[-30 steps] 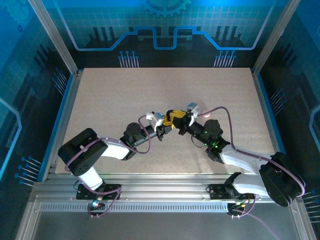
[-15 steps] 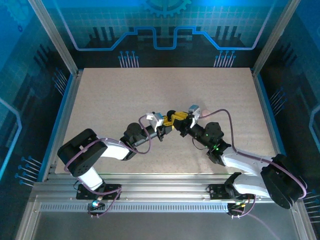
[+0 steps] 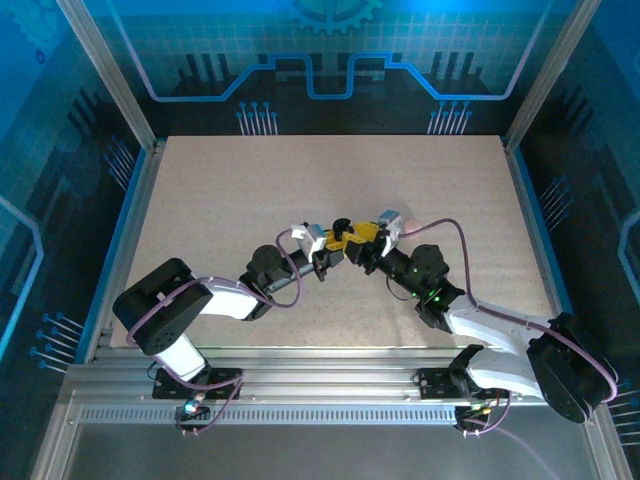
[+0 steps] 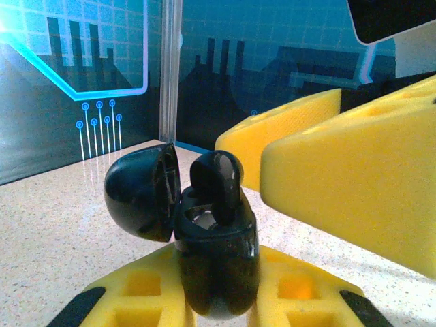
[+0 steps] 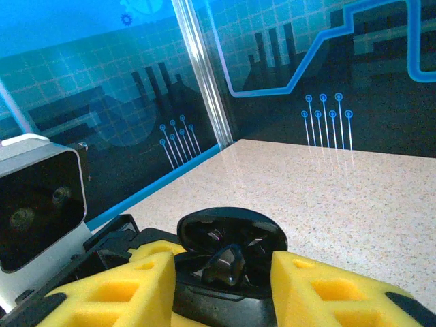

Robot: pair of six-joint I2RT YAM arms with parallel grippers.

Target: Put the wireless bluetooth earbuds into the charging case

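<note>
Since a second ago, the right end effector [image 3: 363,240] has barely moved, and its yellow fingers [image 4: 354,184] have drawn apart. They now stand parted on either side of the charging case [image 4: 218,266]; in the right wrist view a gap shows between each pad and the earbud [image 5: 228,266].

The left end effector has kept its place and stays clamped on the charging case, its two yellow fingers pressed against the lower body of the case from both sides. The case sits over the middle of the surface, roughly midway between the left and right edges. It is held well above the surface.

The lid [image 4: 139,197] is swung open and tilted back toward the left edge. One black earbud stands upright in the case, its rounded end poking above the rim. In the right wrist view the left arm's camera housing [image 5: 37,204] sits just beside the case.
</note>
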